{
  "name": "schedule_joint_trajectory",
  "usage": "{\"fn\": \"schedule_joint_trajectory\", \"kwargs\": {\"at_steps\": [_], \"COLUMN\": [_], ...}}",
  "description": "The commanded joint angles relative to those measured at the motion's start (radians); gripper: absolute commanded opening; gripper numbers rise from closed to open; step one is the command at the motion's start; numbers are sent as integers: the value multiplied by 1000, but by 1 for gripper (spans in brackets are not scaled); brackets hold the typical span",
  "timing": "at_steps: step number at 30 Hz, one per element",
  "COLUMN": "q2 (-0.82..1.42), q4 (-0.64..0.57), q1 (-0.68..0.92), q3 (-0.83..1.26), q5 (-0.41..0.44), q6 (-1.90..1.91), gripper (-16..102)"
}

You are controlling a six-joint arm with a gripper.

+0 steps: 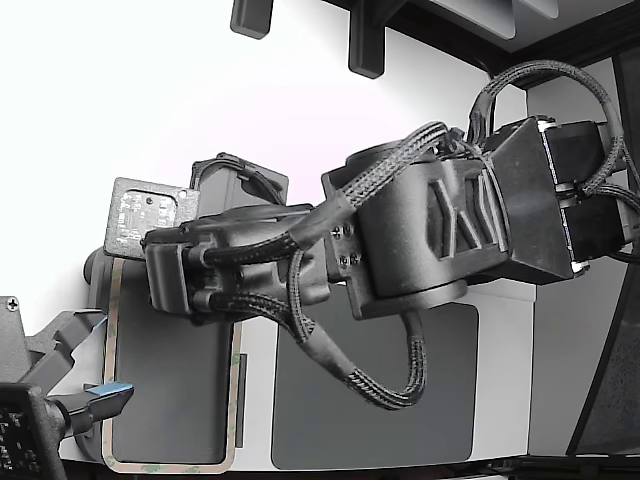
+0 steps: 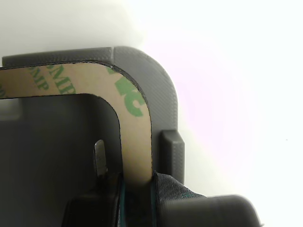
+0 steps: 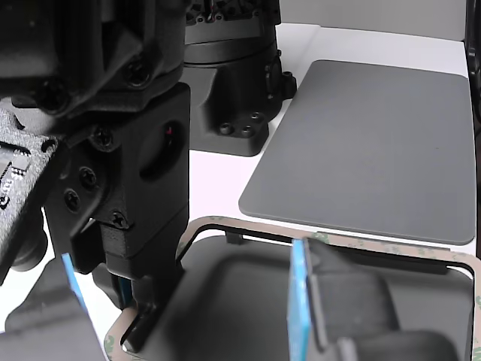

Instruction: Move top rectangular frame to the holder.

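The top rectangular frame [image 2: 135, 137], a thin beige ring with green print, lies over the grey holder [image 2: 161, 80], which has a raised tab beside it. My gripper [image 2: 136, 189] stands at one side of the frame near a corner. One finger is inside the ring, the other outside, and both pads sit against the strip. In the exterior view the frame [image 1: 170, 466] rings the holder [image 1: 165, 400] at the lower left, with my arm reaching over its far end. In the other view my gripper [image 3: 139, 327] comes down on the frame [image 3: 338, 242] at its near corner.
A plain dark grey slab [image 1: 400, 400] lies to the right of the holder in the exterior view, and shows in the other view [image 3: 368, 143]. A second gripper with blue pads [image 1: 100, 398] hangs open over the holder's near end. An arm base [image 3: 233, 83] stands behind.
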Motion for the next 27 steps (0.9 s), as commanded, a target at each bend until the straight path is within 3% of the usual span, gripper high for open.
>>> {"fn": "schedule_joint_trajectory", "kwargs": {"at_steps": [1,27], "q2": [21,55], "q4": [-20,-92], "q1": [-17,-28], "q3": [0,106], "q5": [-2,-2], "q6": [-2,-12], "gripper": [-11,-11]}}
